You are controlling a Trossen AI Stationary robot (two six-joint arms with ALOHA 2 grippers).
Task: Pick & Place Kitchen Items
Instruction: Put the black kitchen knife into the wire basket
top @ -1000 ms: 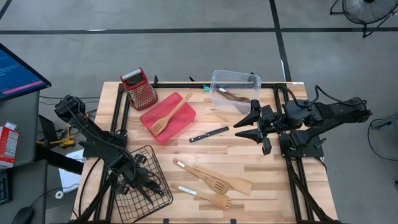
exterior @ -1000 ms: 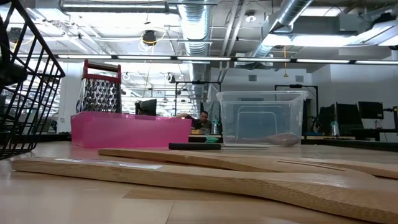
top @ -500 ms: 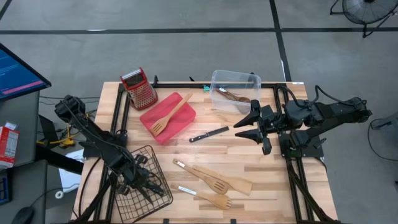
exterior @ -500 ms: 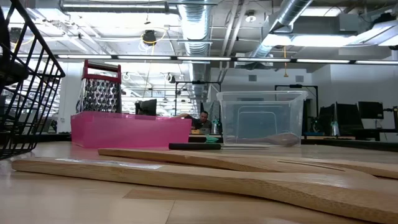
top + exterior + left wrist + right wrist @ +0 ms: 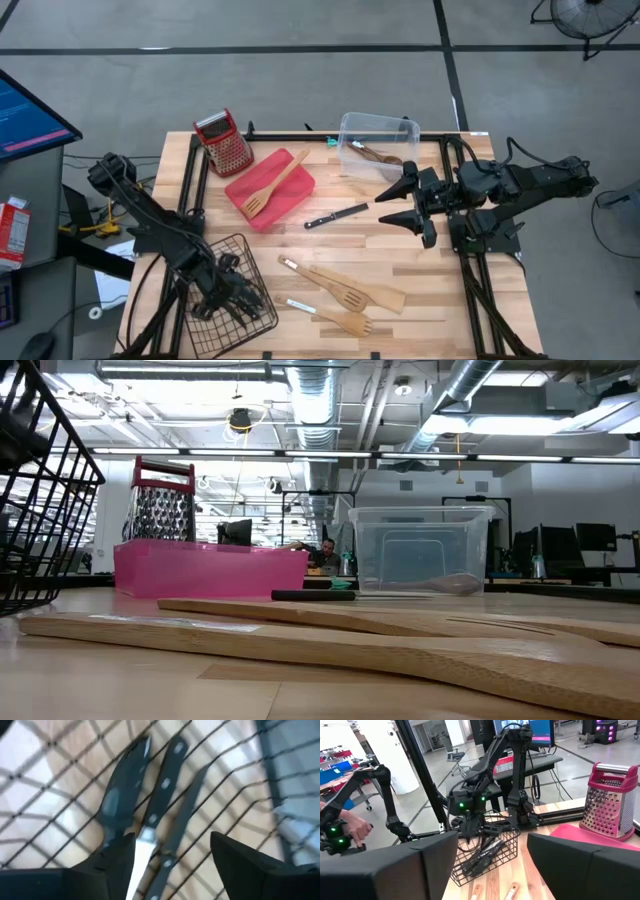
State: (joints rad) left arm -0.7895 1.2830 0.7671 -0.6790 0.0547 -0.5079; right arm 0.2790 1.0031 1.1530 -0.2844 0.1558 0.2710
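My left gripper [image 5: 228, 295] [image 5: 172, 865] stands open, pointing down inside the black wire basket [image 5: 252, 250] at the table's near left. Below it three black-handled knives [image 5: 165, 790] lie on the basket's floor, and one blade runs between the fingers without touching them. My right gripper [image 5: 383, 205] [image 5: 492, 870] hangs open and level above the table's right half, near the clear container [image 5: 378, 140]. Another knife [image 5: 336, 215] lies flat mid-table. A wooden spatula [image 5: 275, 185] lies in the red tray [image 5: 300, 195]. Three wooden utensils [image 5: 345, 283] [image 5: 335, 318] lie near the front edge.
A red-topped box grater [image 5: 223, 143] stands at the far left beside the tray. The clear container holds a wooden spoon [image 5: 380, 156]. Bare wood shows between the mid-table knife and the wooden utensils. In the right wrist view a person's hand [image 5: 352, 827] shows beyond the table.
My left gripper has risen a little inside the basket, toward its near side, and tipped slightly.
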